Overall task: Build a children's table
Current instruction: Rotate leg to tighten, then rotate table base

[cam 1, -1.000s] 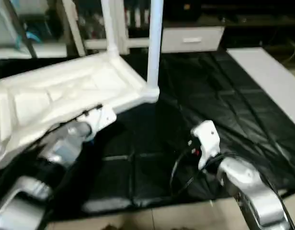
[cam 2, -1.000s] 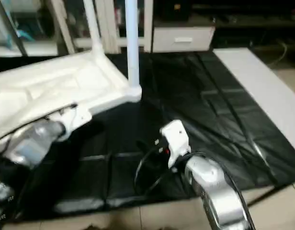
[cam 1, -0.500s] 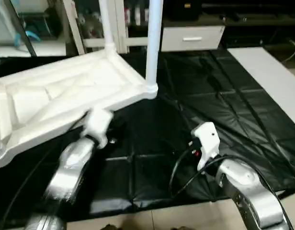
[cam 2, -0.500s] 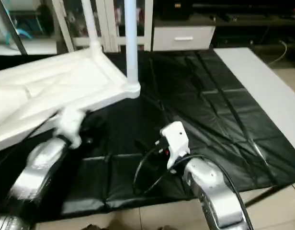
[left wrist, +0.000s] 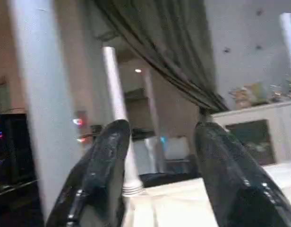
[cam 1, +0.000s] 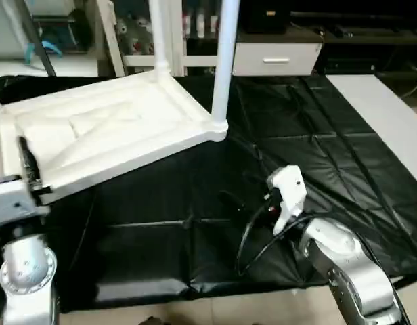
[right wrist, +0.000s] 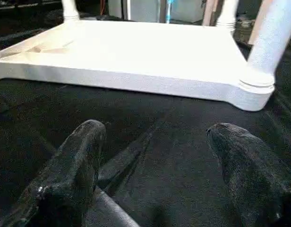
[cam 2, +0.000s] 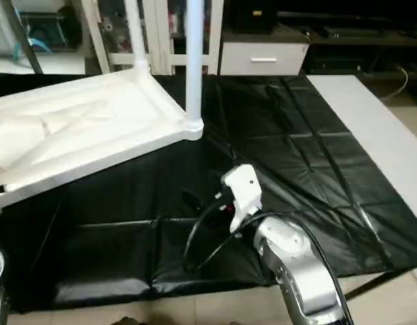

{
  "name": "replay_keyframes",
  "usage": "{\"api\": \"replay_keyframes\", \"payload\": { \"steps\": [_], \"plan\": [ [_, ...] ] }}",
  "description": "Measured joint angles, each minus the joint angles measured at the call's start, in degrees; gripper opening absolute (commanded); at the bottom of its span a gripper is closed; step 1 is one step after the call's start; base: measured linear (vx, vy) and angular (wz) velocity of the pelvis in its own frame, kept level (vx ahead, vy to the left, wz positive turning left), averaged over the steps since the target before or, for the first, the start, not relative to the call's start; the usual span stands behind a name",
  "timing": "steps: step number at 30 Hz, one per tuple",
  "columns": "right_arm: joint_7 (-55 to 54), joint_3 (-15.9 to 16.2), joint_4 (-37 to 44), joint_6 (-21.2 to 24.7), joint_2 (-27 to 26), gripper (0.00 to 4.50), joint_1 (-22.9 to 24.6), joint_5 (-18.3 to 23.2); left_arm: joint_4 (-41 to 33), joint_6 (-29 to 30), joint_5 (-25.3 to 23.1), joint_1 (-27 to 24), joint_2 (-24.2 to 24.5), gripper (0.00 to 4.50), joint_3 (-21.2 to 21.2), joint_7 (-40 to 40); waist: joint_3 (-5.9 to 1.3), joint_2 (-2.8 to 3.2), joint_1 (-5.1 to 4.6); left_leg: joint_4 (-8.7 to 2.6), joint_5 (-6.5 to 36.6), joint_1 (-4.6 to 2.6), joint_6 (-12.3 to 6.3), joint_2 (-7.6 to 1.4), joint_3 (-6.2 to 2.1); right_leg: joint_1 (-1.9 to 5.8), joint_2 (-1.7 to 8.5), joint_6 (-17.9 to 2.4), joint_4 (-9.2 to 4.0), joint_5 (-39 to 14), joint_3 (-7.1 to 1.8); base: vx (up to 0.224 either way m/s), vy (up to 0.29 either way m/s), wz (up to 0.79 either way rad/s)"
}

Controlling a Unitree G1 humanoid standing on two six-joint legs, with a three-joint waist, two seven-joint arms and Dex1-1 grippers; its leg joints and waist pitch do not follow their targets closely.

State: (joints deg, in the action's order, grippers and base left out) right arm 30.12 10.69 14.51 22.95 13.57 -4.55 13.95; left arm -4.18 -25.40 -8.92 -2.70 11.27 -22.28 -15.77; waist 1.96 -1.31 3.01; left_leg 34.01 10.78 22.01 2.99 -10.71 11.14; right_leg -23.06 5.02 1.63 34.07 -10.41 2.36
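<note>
Since a second ago my left gripper (left wrist: 159, 161) swung off the tabletop (cam 1: 114, 132), up in the air at the far left. Both grippers stand apart, empty; right gripper (right wrist: 159, 161) should approach the rim squarely.

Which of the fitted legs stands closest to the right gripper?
The leg in the tabletop's near corner socket, beside the bare black cover. It rises just beyond the right gripper; the other legs stand at the far corners.
</note>
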Motion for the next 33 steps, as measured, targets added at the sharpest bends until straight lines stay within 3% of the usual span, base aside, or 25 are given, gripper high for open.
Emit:
{"api": "replay_keyframes", "payload": {
  "steps": [5, 12, 14, 22, 27, 33],
  "plan": [
    [6.4, 3.1, 0.1, 0.2, 2.0, 3.76, -0.7, 2.2, -4.6, 2.5, -1.1, -1.6, -2.5, 3.02, -5.9, -5.3, -0.17, -0.65, -0.4, 0.03, 0.0, -0.01, 0.01, -0.08, -0.03, 0.0, -0.09, 0.1, -0.02, 0.0, -0.02, 0.0, 0.0, 0.0],
    [16.0, 7.0, 2.5, 7.9, 5.9, 3.76, -1.7, 8.6, -4.5, 3.8, 0.6, -1.3, -1.8, 3.59, -7.1, -5.8, -0.14, -0.56, 0.37, 0.16, 0.0, 0.0, 0.01, -0.08, -0.09, 0.03, -0.13, 0.2, -0.01, 0.1, -0.06, 0.0, 0.0, 0.0],
    [17.9, 7.2, 2.9, 9.0, 6.7, 3.76, -2.9, 9.4, -3.1, 4.5, 3.0, 0.1, -0.2, 3.83, -6.9, -4.2, 0.01, -0.26, 0.57, 0.2, 0.0, 0.01, 0.01, -0.08, -0.19, 0.05, -0.16, 0.2, 0.02, 0.1, -0.05, 0.0, 0.0, 0.0],
    [21.0, 7.8, 2.9, 9.8, 8.7, 3.76, -5.1, 10.3, 5.4, 8.6, 12.1, 9.0, 5.9, 4.42, -7.2, 3.8, 0.07, -0.11, 0.72, 0.36, -0.1, 0.02, 0.16, -0.06, -0.75, 0.17, -0.45, 0.1, 0.06, 0.3, -0.07, 0.0, 0.0, 0.0],
    [21.3, 8.0, 3.0, 10.3, 9.3, 3.76, -5.1, 10.2, 9.6, 10.9, 16.1, 12.4, 9.0, 4.42, -8.3, 7.5, 0.16, 0.17, 0.76, 0.38, -0.1, 0.03, 0.24, -0.06, -1.04, 0.16, -0.62, -0.2, 0.1, 0.5, -0.06, 0.0, 0.0, 0.0],
    [21.1, 9.0, 3.6, 10.3, 9.2, 3.76, -4.8, 10.2, 13.5, 17.7, 29.1, 14.4, 11.7, 4.42, -9.5, 21.7, 0.21, 1.26, 2.51, 0.43, -0.1, -0.01, 0.25, -0.02, -1.06, 0.25, -0.6, -0.1, 0.1, 0.5, -0.12, 0.0, 0.0, 0.0]
  ]
}}
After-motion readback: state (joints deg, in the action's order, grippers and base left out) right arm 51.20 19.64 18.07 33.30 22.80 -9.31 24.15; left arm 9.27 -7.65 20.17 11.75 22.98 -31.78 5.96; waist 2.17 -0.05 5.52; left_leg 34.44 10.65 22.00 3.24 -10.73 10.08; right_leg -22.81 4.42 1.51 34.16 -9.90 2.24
